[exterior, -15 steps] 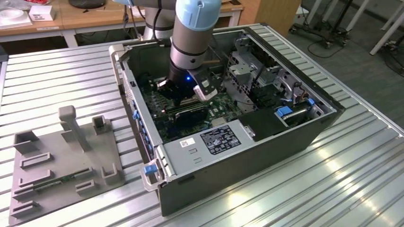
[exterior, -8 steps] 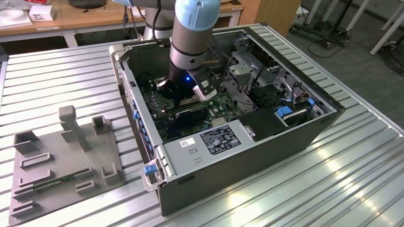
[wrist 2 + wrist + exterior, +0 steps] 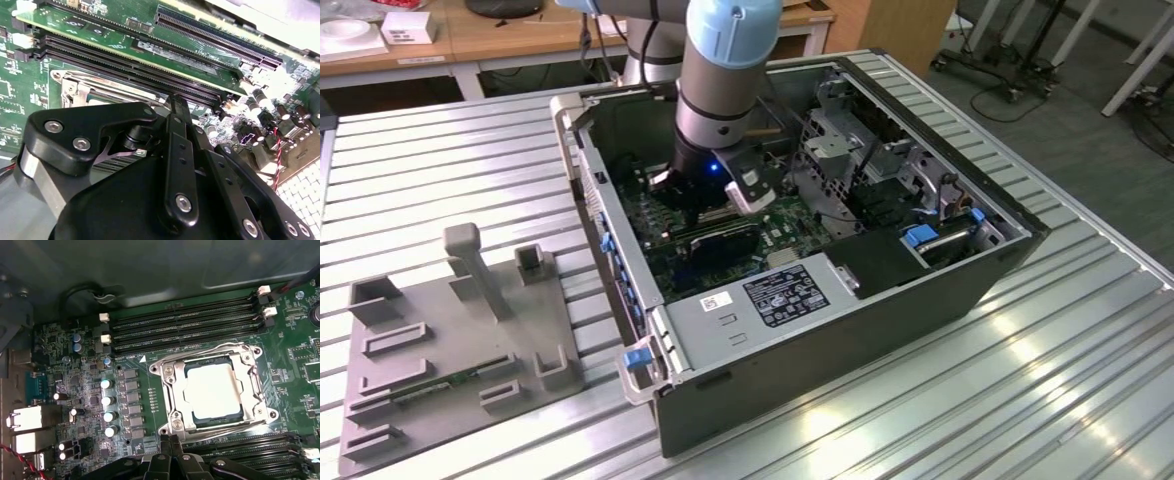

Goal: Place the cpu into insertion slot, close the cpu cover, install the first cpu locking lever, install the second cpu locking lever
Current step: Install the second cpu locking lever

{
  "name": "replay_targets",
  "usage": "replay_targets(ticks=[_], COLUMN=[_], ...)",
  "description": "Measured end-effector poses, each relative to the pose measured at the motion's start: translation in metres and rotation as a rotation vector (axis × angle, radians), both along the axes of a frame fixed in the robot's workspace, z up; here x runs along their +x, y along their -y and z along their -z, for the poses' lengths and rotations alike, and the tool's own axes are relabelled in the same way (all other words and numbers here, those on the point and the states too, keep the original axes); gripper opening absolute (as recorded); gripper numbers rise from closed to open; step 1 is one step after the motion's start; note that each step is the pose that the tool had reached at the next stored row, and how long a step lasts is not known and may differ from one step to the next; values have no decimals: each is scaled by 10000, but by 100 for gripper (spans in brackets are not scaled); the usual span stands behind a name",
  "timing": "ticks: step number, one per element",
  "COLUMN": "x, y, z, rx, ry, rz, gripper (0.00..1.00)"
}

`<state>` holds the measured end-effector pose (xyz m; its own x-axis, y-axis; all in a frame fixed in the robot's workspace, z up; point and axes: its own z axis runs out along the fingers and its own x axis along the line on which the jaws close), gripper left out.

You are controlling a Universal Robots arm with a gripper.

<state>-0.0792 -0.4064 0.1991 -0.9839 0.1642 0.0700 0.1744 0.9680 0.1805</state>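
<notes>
A: Item one, cpu [image 3: 214, 391]?
B: Seated in the insertion slot [image 3: 172, 371], cpu cover [image 3: 255, 385] down around it, silver top showing through the window.
A: Gripper [image 3: 170, 444]?
B: Fingers pressed together, holding nothing, tips just beside the slot's edge nearest the memory slots [image 3: 185, 325] bank's opposite row, by a locking lever [image 3: 220, 427].
A: Risk?
B: Likely a slip: thin wire lever, closed tips could skid off onto the motherboard [image 3: 300, 365].
</notes>
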Motion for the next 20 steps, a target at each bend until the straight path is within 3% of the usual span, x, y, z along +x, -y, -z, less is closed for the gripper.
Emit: replay_targets(ticks=[7, 20], x=[-42, -44], y=[-20, -52], z=[23, 46], rx=[-1, -4], ry=[21, 21], rz=[1, 0], gripper=[11, 11])
